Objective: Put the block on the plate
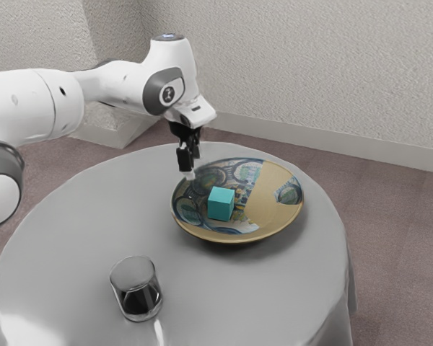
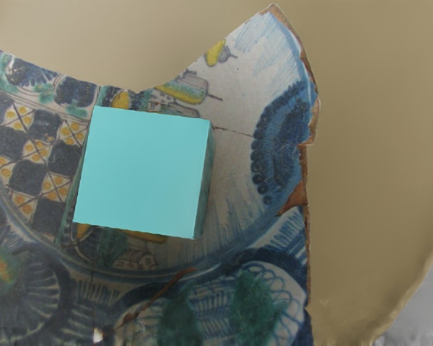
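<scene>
My gripper (image 1: 189, 171) is over the edge of the patterned plate (image 1: 274, 210) that lies toward the exterior view's left, higher than the block. The teal block (image 1: 221, 204) rests on the plate's painted inner surface, apart from the gripper. From the wrist camera, the block (image 2: 141, 173) is seen from above, with the blue, white and yellow pattern of the plate (image 2: 379, 151) around it. How the gripper stands cannot be made out.
A clear glass with dark contents (image 1: 137, 290) stands near the front of the round grey table (image 1: 86, 238), apart from the plate. A textured wall (image 1: 310, 65) rises behind the table.
</scene>
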Tool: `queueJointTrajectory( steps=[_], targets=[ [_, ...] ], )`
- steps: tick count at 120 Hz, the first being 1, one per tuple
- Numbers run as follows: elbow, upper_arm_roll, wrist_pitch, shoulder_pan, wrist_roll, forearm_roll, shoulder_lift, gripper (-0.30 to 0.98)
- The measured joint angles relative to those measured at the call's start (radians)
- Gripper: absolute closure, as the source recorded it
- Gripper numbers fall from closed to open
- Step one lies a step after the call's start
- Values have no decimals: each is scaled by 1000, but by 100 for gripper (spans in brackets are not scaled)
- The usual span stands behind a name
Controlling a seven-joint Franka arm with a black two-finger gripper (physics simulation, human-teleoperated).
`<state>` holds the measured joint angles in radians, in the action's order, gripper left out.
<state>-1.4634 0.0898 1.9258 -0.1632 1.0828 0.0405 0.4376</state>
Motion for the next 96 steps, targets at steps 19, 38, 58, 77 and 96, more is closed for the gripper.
queueJointTrajectory(
  steps=[19,38,58,77,96],
  targets=[
    [-78,29,-112,1,-148,-3,-165,1],
    [-87,50,-210,2,-290,-12,-279,0],
    [-87,51,-257,1,-404,-15,-325,0],
    [-86,51,-278,0,-488,-14,-327,0],
    [-86,52,-286,0,-553,-12,-325,0]
  ],
)
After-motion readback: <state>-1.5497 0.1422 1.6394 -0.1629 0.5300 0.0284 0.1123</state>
